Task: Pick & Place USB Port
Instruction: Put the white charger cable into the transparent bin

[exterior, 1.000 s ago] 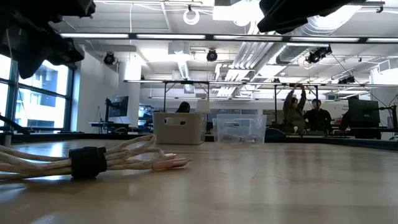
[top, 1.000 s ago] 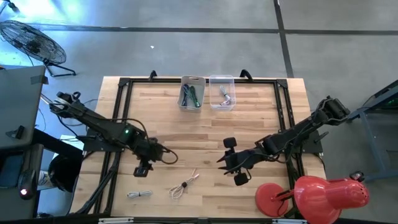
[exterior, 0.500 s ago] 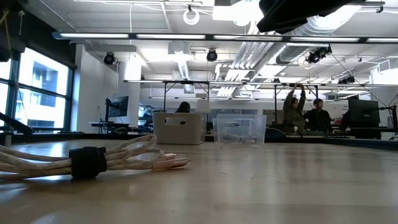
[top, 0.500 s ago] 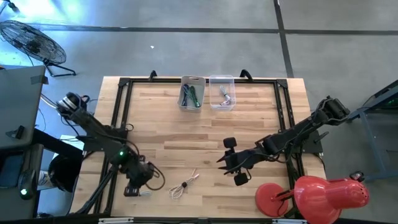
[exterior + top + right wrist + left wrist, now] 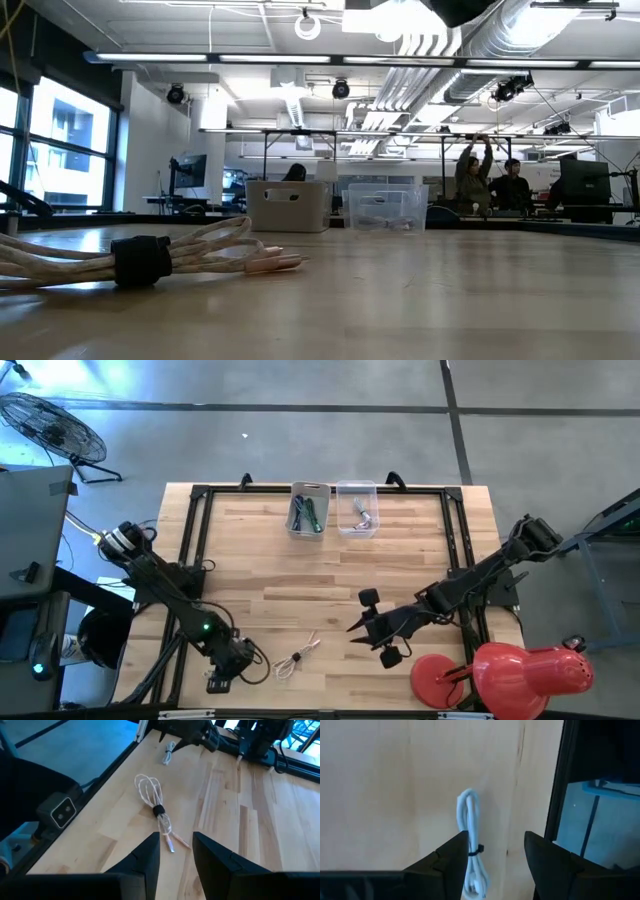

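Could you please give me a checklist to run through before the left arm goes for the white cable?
1. Left gripper open: ok.
2. White cable lined up with it: ok, the coil's near end lies between the fingers, nearer one of them.
3. Fingers touching the cable: cannot tell.
4. Right gripper out of the way: ok, open, pointing toward the pink cable, apart from the left arm.
5. Bins reachable: ok, both at the table's far edge.
6. Which bin takes it: cannot tell.
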Controlling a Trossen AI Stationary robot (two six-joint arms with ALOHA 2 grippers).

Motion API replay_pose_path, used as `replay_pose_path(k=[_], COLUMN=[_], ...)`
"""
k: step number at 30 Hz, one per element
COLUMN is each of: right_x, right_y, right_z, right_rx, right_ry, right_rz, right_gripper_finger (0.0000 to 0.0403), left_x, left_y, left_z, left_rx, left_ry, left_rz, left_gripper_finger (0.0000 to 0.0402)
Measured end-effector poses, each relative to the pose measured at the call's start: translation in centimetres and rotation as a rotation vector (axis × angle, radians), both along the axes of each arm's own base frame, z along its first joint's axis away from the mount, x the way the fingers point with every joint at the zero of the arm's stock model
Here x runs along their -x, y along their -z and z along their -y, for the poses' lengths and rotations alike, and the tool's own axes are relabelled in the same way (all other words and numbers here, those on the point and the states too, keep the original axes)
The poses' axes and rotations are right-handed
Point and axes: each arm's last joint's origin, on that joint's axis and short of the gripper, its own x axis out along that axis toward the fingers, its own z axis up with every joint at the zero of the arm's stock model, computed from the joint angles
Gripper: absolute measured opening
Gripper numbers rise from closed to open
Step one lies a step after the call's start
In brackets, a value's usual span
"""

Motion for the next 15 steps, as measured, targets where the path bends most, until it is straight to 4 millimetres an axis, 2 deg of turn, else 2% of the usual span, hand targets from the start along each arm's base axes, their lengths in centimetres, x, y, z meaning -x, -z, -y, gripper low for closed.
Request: replay_pose_path(k=[7, 15], right_x=[0.2, 0.3], right_y=[-0.1, -0.1], right_z=[-0.5, -0.7], right_rx=[-0.015, -0.021], right_ry=[-0.013, -0.014], right_rz=[0.011, 0.01], right_gripper_finger=[0.0108, 0.0108], left_x=[-0.2, -0.2], left_y=[1.5, 1.9], left_z=[0.5, 0.1], left_rx=[0.008, -0.074], left_ry=[0.033, 0.022], left_rz=[-0.079, -0.048], left_gripper_finger=[0.0188, 0.0188])
